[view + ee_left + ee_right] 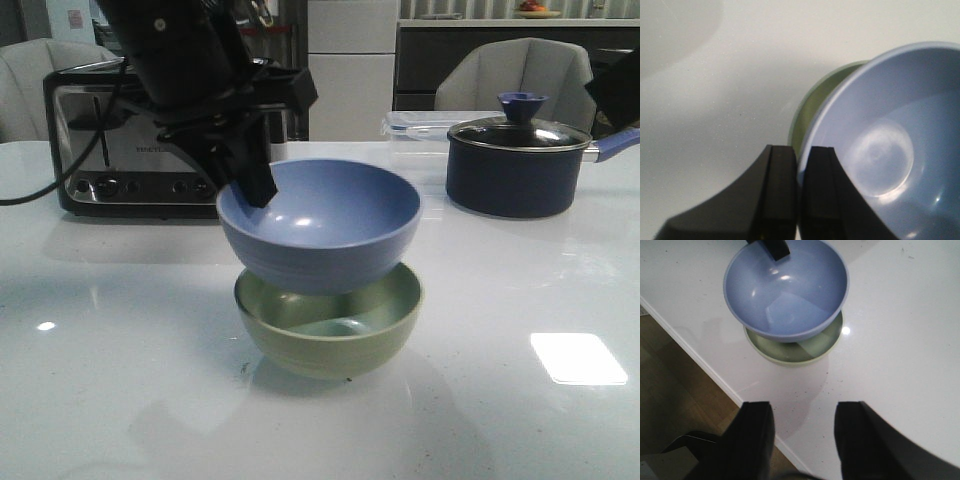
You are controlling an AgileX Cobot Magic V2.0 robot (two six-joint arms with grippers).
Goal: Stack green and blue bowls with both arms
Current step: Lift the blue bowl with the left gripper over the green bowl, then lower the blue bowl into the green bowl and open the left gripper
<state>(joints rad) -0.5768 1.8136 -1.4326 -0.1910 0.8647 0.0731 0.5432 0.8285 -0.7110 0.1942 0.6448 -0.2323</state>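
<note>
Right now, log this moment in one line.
left gripper: shut on blue bowl rim | blue bowl: over green bowl | right gripper: open, empty

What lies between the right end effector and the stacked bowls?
Only bare white tabletop, as the right wrist view shows. The open right end effector hangs apart from the blue bowl and the green bowl under it.

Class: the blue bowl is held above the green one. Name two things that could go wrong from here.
1. The left end effector pinches the matte periwinkle blue bowl at one rim edge only, so it might tilt or slip.
2. It sits off-centre over the pale sage green bowl, so release could land it crooked.
</note>
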